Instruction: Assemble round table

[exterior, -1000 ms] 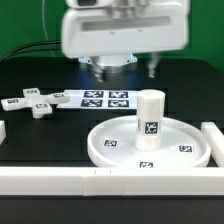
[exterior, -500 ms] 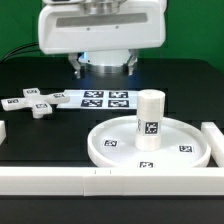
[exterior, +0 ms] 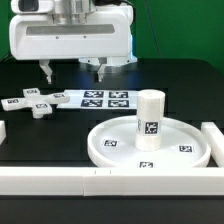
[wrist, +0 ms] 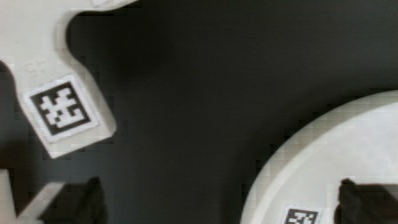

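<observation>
The large rimmed round disc (exterior: 115, 147) lies on the black table at the front right of the exterior view. The short cylindrical leg (exterior: 149, 118) stands upright on its middle. The four-armed cross-shaped foot (exterior: 35, 102) lies flat at the exterior view's left. My gripper (exterior: 73, 72) hangs open and empty above the table, behind and between the foot and the disc. In the wrist view the gripper (wrist: 214, 205) is open over bare table. One tagged foot arm (wrist: 63, 108) shows to one side and the disc's rim (wrist: 329, 150) to the other.
The marker board (exterior: 105, 98) lies flat behind the disc. Long white bars run along the front edge (exterior: 100, 180) and stand at the exterior view's right (exterior: 212, 135) and far left (exterior: 3, 130).
My gripper has moved steadily toward the exterior view's left, from behind the leg to nearer the foot. The disc, leg and foot have not moved.
</observation>
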You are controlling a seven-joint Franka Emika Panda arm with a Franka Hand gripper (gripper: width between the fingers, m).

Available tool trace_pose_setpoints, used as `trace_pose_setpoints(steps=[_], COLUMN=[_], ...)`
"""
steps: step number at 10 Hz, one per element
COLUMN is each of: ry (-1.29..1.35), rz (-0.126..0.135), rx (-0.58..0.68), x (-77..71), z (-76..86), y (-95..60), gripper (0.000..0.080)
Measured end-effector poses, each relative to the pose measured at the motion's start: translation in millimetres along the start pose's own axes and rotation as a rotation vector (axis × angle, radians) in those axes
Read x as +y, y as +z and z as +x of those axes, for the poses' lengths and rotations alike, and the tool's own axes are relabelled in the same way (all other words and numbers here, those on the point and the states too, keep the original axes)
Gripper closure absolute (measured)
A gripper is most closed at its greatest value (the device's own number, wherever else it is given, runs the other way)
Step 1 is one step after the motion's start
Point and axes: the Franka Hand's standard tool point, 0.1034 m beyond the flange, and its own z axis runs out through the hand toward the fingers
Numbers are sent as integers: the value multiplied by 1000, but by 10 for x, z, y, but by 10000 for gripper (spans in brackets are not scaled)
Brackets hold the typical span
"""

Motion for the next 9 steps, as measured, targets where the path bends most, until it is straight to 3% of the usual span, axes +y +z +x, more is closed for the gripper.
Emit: trace_pose_setpoints(steps=[2,4,5,8,9], ry=[-8,-18,-37,-52,-108], rz=[-3,-14,-16,-12,-21], rx=[2,-11,-8,-15,-5], x=[48,319,388,379,397], z=[-26,-190,-185,-167,-154], y=[25,124,106,97,114], gripper=[150,150,150,150,150])
